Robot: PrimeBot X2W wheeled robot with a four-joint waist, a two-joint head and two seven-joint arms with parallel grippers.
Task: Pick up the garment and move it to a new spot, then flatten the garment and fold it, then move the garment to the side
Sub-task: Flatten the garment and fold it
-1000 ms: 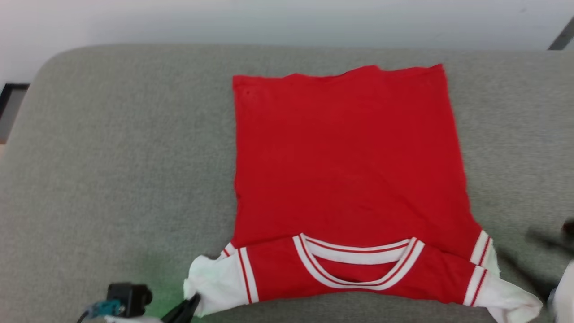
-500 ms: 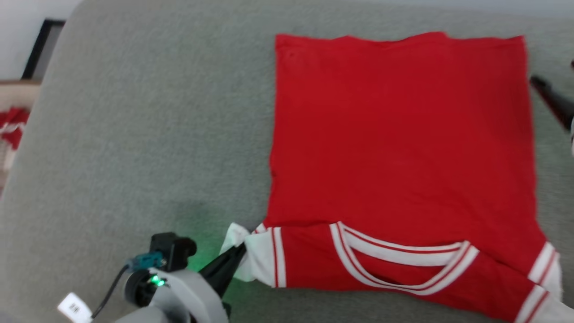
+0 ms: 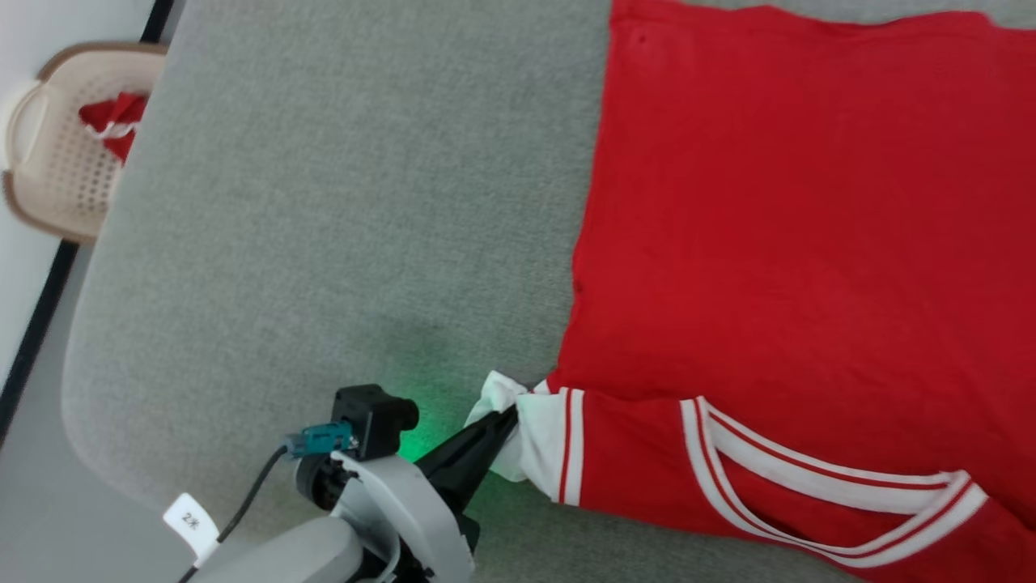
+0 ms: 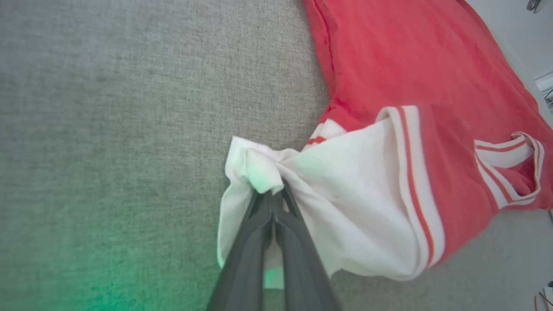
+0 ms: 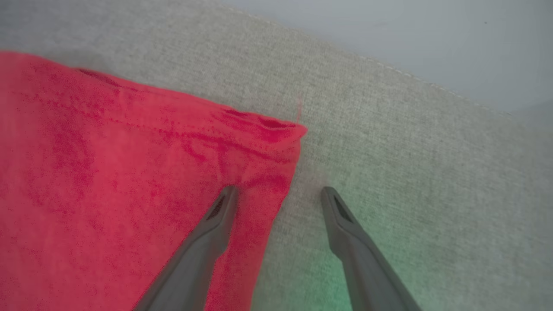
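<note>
left end effector [image 4: 273, 198] pinching garment [image 4: 410, 65] sleeve, right end effector [image 5: 278, 191] straddling hem

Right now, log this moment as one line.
shirt: spread on grey cushion | left claw: shut on white sleeve | right claw: open over shirt edge

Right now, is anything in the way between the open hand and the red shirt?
No, nothing visible. The right hand is open at a corner of the garment, one finger over the red cloth, the other over the grey cushion.

Pale grey left forearm [image 3: 396, 522], black wrist camera [image 3: 374, 409], teal plug [image 3: 320, 441], black cable [image 3: 243, 510], white tag [image 3: 191, 521], dark tapered tool fingers [image 3: 473, 453].
</note>
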